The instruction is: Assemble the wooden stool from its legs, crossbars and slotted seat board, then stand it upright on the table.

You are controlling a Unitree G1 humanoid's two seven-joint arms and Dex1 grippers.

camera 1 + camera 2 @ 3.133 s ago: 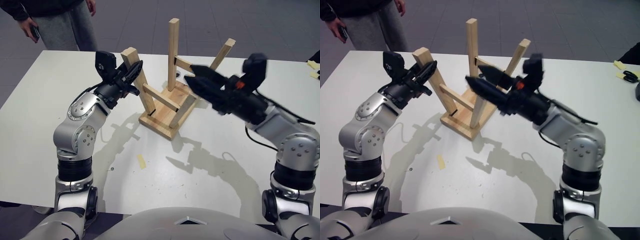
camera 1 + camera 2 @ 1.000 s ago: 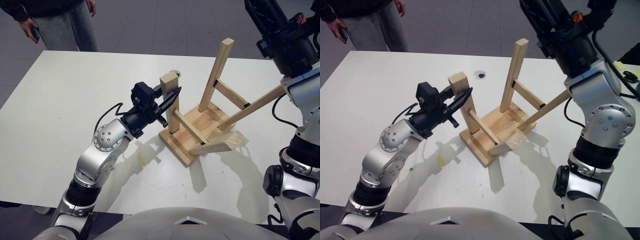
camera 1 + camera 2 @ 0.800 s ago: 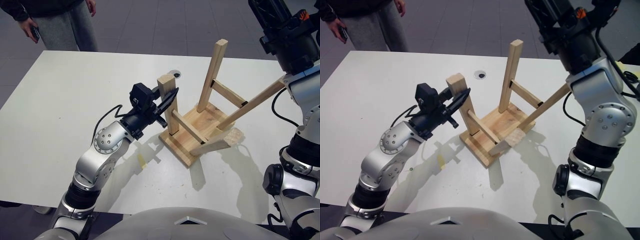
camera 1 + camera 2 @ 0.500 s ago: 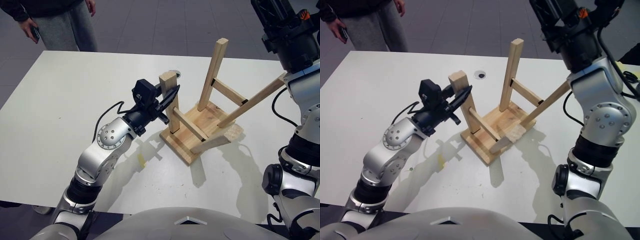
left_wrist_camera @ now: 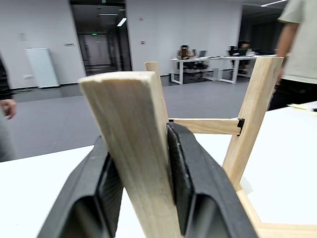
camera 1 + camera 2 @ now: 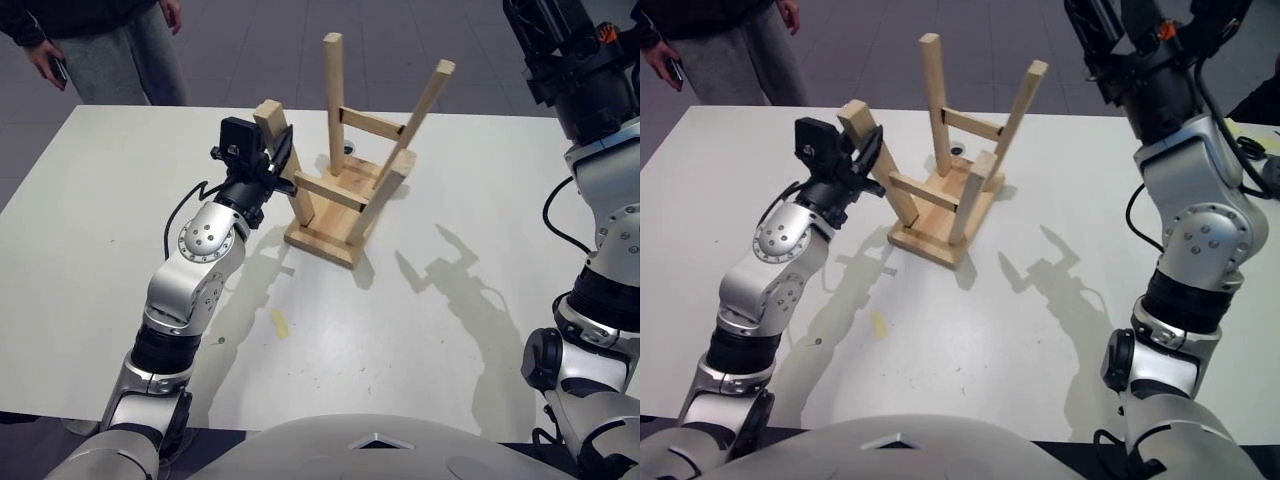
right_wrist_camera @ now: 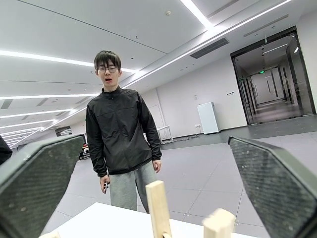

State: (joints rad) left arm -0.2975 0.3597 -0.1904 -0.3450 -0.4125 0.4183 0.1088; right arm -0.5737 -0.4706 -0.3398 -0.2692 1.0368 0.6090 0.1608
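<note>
On the white bench [image 6: 450, 330] our left hand [image 6: 277, 163] clamps a leg [image 6: 297, 200] of the inverted stool [image 6: 335, 235], right hand [image 7: 158, 183] wide; letting go seems next.

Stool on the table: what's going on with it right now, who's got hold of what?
The stool is assembled but upside down on the table, resting on its seat board with the legs pointing up. The left gripper is shut on the upper part of the leg nearest the robot's left. The right gripper is open, held high above the table's right side, holding nothing. It has not yet been stood upright.
</note>
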